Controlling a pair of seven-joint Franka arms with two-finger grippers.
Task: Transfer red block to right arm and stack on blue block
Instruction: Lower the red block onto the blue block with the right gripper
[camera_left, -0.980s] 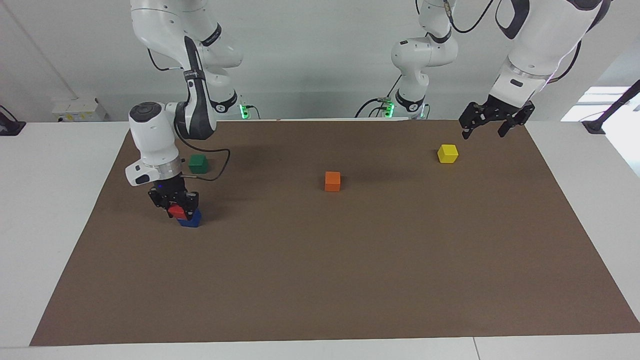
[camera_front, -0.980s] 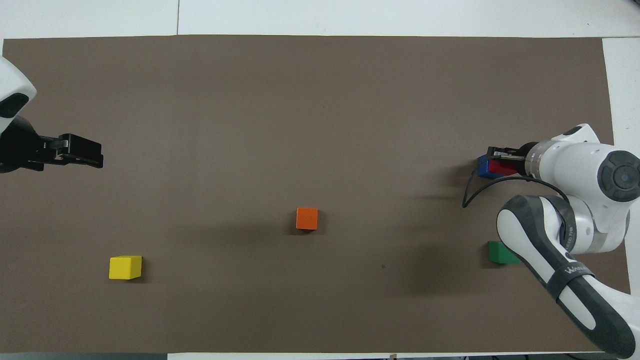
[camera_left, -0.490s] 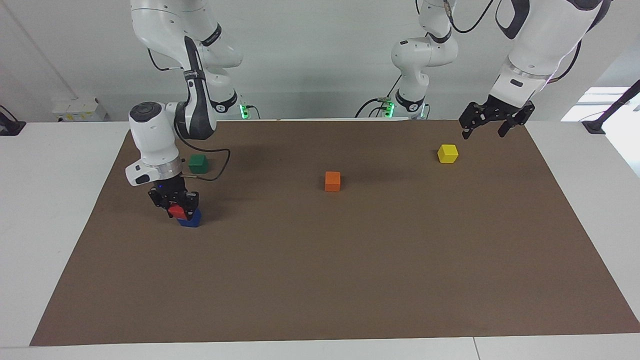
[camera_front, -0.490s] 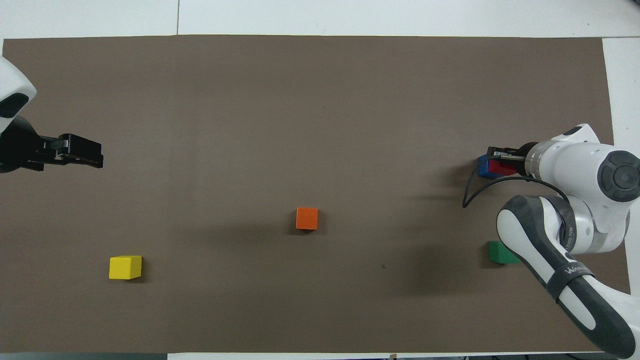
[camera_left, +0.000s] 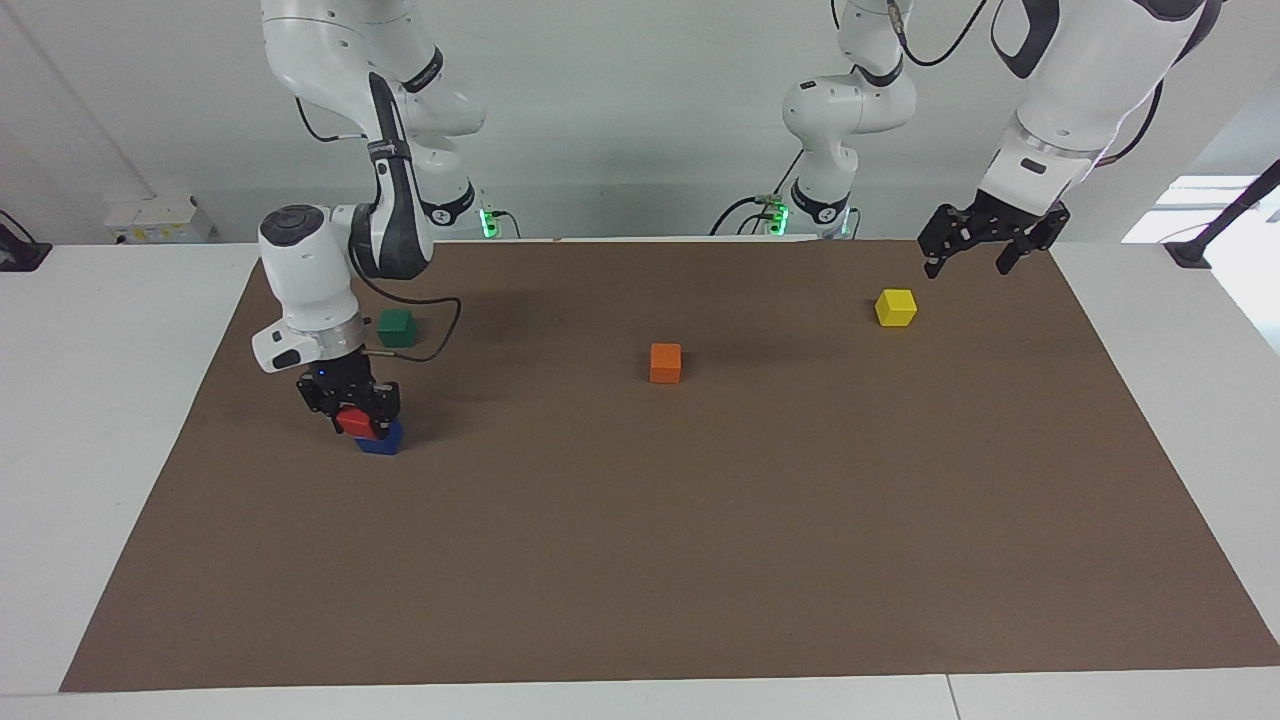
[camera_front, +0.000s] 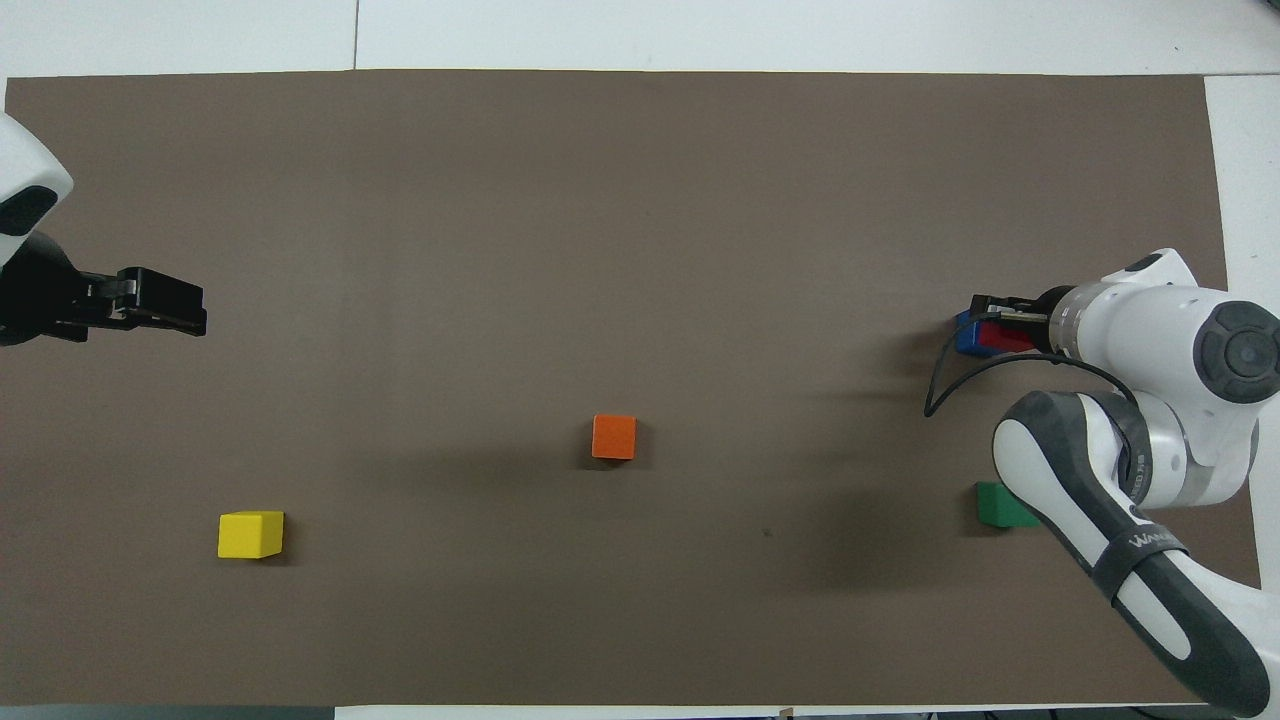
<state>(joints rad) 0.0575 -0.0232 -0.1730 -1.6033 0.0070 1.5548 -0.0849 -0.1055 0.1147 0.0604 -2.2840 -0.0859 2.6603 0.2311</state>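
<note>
Flanking stack: green blk (camera_left: 396, 326), orange blk (camera_left: 665, 362).

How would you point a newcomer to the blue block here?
Start at the big brown mat and go to the right arm's end of it, where the right gripper reaches down. The small deep-blue cube sits directly under it, farther from the robots than the dark green cube. It is the only cube with another on top, a small glossy red cube.
</note>
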